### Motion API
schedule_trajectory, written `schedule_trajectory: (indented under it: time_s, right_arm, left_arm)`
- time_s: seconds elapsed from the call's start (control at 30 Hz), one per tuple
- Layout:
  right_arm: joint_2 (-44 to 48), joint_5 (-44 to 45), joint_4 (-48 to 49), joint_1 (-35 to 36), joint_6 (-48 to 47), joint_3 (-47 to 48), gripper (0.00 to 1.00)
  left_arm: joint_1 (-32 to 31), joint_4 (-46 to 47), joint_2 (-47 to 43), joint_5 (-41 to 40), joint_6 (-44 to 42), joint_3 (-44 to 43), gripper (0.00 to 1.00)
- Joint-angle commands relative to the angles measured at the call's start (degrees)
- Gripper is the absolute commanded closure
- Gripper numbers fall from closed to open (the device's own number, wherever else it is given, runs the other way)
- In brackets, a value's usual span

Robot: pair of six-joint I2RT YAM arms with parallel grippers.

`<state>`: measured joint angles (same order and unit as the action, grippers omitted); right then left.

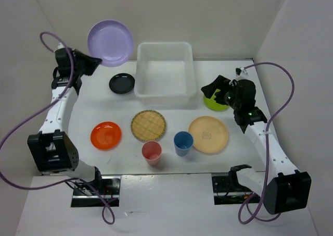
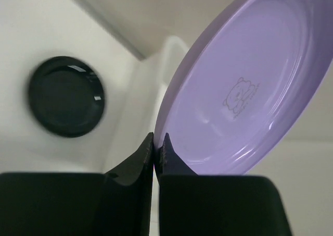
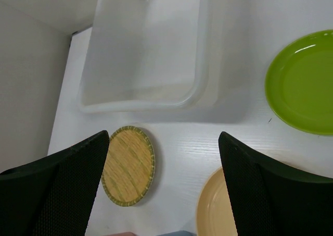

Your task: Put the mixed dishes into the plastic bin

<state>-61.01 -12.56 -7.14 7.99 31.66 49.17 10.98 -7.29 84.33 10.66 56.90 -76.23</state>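
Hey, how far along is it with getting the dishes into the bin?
Nothing is in yet: the plastic bin is empty. In hand: the left gripper holds the lavender plate in the air left of the bin, jaws shut on the plate's rim. The right gripper is open, holding nothing. Left on the table: lime green plate, black plate, orange plate, lattice plate, tan plate, pink cup, blue cup.

Glossy lavender plastic plate (image 2: 250,90), glossy black plate (image 2: 65,96), translucent plastic bin (image 3: 145,103), woven-textured lattice plate (image 3: 128,165)
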Motion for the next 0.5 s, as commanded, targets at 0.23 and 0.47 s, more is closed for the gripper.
schedule_trajectory:
  time_s: [0.23,0.47]
  right_arm:
    - [13.81,6.31,-3.14,-0.25,3.06,-1.53,0.10]
    - [17.76,10.97,-7.97,-1.31,3.67,-1.53,0.10]
  left_arm:
    - [-16.59,-7.20,27.35,-0.28,-2.58,-28.07,1.00]
    - [-22.23,-20.55,46.08,-0.90,-8.73,-52.16,1.00]
